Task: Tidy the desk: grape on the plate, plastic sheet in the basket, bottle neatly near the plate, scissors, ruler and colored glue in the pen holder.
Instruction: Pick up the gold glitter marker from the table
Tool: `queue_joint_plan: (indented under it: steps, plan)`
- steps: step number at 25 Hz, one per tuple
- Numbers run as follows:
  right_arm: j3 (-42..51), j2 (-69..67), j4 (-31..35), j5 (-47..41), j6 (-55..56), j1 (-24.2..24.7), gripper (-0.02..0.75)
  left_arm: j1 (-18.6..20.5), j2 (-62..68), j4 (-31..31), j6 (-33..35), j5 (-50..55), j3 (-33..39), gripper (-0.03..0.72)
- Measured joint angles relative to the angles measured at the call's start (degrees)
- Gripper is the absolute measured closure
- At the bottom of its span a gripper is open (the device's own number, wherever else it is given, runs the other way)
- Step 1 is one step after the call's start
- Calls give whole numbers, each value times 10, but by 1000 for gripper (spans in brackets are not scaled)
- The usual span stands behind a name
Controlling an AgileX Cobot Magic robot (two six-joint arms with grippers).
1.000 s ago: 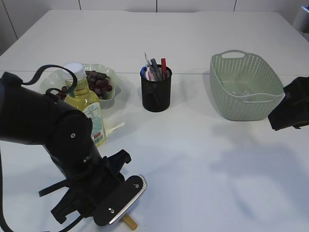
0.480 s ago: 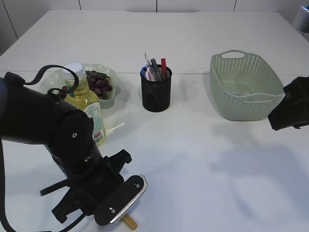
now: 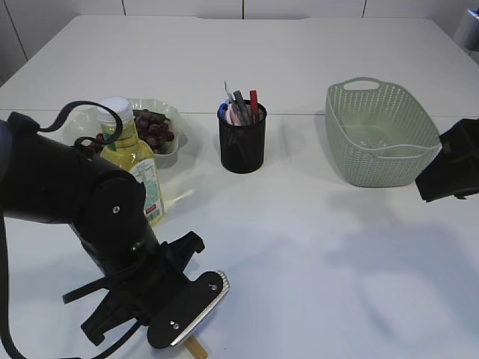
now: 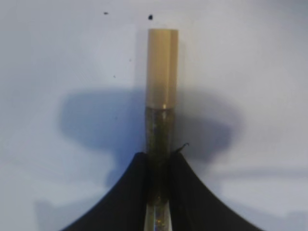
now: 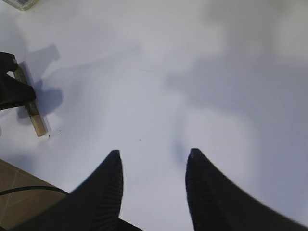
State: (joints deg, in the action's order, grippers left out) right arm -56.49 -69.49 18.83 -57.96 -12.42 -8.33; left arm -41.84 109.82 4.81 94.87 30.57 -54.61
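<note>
The colored glue (image 4: 161, 86), a glittery tube with a tan cap, lies on the white table, and my left gripper (image 4: 158, 156) is shut on its lower half. In the exterior view only the tube's tip (image 3: 196, 348) pokes out under the left arm at the bottom left. My right gripper (image 5: 153, 156) hangs open over bare table, holding nothing. Grapes (image 3: 153, 129) rest on the pale green plate (image 3: 174, 114), and the yellow bottle (image 3: 135, 161) stands upright just in front of it. Several slim items, not told apart, stand in the black pen holder (image 3: 242, 146). I cannot make out the plastic sheet.
A green woven basket (image 3: 382, 134) stands at the right, with the right arm's black housing (image 3: 453, 172) beside it at the frame edge. The table's front edge and floor (image 5: 19, 185) show in the right wrist view, close to the glue (image 5: 34, 118).
The left jaws have closed on the glue tube. The tube's tip has shifted slightly down and left. The right arm has not moved.
</note>
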Motion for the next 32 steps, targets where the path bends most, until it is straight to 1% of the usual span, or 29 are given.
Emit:
queue_joint_plan:
  steps: [3, 9, 20, 27, 32]
  plan:
    - [0, 0, 0, 0, 0, 0, 386, 0, 0, 0, 0, 0, 0, 619]
    - [0, 0, 0, 0, 0, 0, 386, 0, 0, 12, 0, 0, 0, 622]
    - [0, 0, 0, 0, -1, 0, 386, 0, -1, 100, 0, 9, 0, 624]
    - [0, 0, 0, 1, -2, 0, 386, 0, -38, 211, 0, -4, 0, 624]
    - [0, 0, 0, 1, -3, 0, 386, 0, -55, 304, 0, -35, 0, 624]
